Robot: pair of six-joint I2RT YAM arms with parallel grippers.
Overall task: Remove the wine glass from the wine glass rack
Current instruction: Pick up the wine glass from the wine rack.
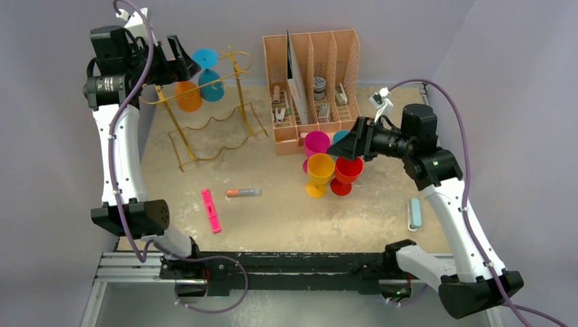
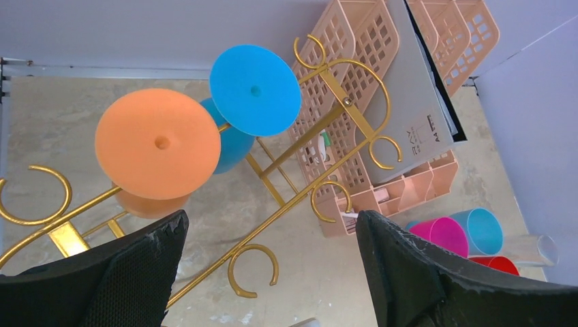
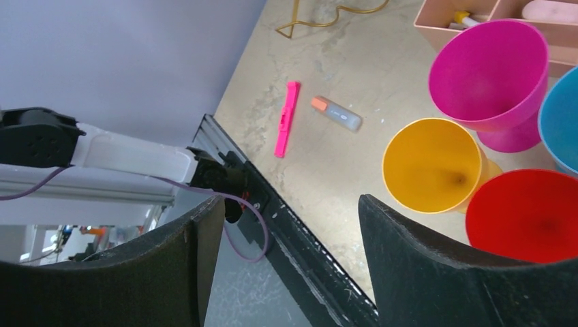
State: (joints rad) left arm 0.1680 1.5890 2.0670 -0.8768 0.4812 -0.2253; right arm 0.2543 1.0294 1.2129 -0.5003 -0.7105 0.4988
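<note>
The gold wire wine glass rack (image 1: 178, 129) stands at the back left. An orange wine glass (image 1: 188, 95) and a blue wine glass (image 1: 210, 85) hang upside down from its top rails. My left gripper (image 1: 178, 58) is open and empty, high up just left of and above the two glasses. In the left wrist view my left gripper (image 2: 271, 216) is over a rail of the rack (image 2: 293, 204), with the orange glass's foot (image 2: 158, 143) and the blue glass's foot (image 2: 254, 90) beyond its tips. My right gripper (image 1: 344, 144) is open and empty, also seen in its wrist view (image 3: 292, 201).
Magenta (image 1: 315, 143), yellow (image 1: 320, 170) and red (image 1: 347, 170) glasses stand upright on the table under my right gripper, with a blue one (image 3: 562, 122) behind. A peach organiser (image 1: 313, 75) stands at the back. A pink marker (image 1: 210, 211), an orange-capped pen (image 1: 243, 193) and a pale blue bar (image 1: 414, 213) lie on the table.
</note>
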